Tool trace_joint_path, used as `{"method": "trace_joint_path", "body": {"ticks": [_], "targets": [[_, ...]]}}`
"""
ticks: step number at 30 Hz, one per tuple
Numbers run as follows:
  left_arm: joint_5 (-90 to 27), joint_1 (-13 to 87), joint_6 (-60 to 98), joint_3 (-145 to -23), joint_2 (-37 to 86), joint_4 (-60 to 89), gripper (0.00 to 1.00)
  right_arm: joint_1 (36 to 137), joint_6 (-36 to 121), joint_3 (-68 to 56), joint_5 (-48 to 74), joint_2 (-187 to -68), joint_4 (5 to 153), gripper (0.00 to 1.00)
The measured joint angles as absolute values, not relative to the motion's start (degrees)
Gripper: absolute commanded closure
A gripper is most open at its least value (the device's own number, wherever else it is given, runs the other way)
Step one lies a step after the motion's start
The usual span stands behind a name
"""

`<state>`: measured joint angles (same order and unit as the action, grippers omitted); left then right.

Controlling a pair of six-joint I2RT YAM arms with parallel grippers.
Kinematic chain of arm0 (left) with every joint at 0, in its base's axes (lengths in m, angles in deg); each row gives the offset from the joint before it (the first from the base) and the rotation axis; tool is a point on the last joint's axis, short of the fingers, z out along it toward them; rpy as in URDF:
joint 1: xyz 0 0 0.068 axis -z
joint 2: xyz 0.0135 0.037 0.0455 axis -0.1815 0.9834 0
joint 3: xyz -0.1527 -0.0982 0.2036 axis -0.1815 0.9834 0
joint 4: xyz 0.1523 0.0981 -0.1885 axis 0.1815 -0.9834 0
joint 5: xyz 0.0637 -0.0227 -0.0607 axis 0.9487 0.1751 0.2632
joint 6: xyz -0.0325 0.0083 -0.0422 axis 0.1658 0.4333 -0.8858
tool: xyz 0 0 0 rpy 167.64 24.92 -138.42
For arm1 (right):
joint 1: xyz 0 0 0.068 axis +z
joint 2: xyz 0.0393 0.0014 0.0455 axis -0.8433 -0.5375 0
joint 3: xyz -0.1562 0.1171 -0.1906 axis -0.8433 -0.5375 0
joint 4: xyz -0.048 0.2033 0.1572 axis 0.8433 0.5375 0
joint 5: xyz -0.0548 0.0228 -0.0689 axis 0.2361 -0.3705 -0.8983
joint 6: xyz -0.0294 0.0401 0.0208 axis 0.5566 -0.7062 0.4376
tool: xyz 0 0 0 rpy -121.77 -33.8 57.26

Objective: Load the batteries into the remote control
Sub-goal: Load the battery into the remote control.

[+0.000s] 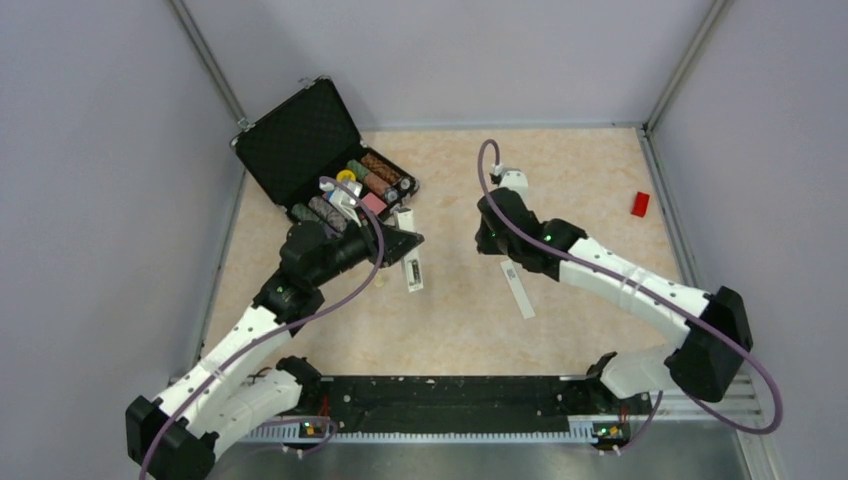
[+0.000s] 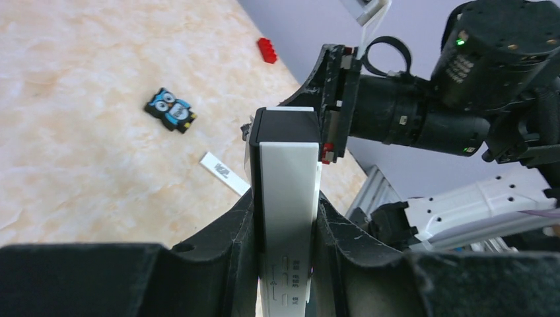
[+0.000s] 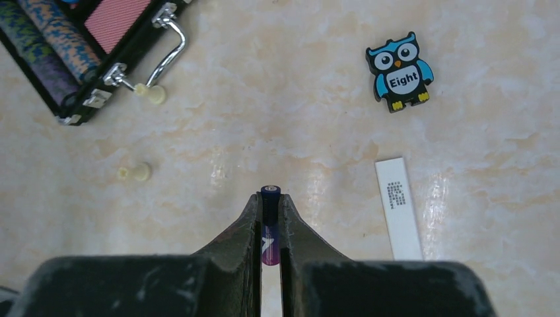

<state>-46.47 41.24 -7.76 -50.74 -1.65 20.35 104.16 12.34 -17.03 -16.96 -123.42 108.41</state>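
Starting at your right pincer (image 3: 269, 201): its jaws are together and clamped on one battery (image 3: 269, 193). The dark purple cylinder stands between the fingers with its tip poking just past them, above the bare table (image 3: 297, 79). So one cell is picked up and off the surface.

Your left pincer (image 2: 285, 200) is clamped as well, on the remote control (image 2: 286, 165). It grips the long white body on both sides, and the dark end points away from the wrist, toward the other arm. The top view puts the two pincers near each other in the middle of the table but apart, left one on the left. The battery has not reached the remote.

On the table to the right of the battery lies a thin white strip (image 3: 398, 208) with printing on it. It may be the battery cover, taken off and set aside, though you can't be sure from here. Farther out sits a blue owl-shaped gadget (image 3: 399, 71). An open black case (image 1: 295, 140) of rolls and oddments sits at the far left, and a small red block (image 2: 267, 50) at the far right.

By my reckoning you are more than halfway. Both parts are in hand, and one cell already seems to be seated. Neither wrist view shows the compartment, but the top view seems to show the other battery in it. Left to do: line this cell up and seat it.
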Motion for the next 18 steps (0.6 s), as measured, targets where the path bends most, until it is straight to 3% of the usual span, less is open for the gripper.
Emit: {"method": "trace_joint_path", "body": {"ticks": [12, 18], "targets": [[-48.4, 41.2, -19.5, -53.0, 11.1, 34.3, 1.00, 104.2, 13.4, -18.6, -9.6, -106.8, 101.7, 0.97], [-46.9, 41.2, -28.2, -53.1, 17.4, 39.9, 1.00, 107.6, 13.6, -18.6, -6.6, -105.9, 95.6, 0.97]]}}
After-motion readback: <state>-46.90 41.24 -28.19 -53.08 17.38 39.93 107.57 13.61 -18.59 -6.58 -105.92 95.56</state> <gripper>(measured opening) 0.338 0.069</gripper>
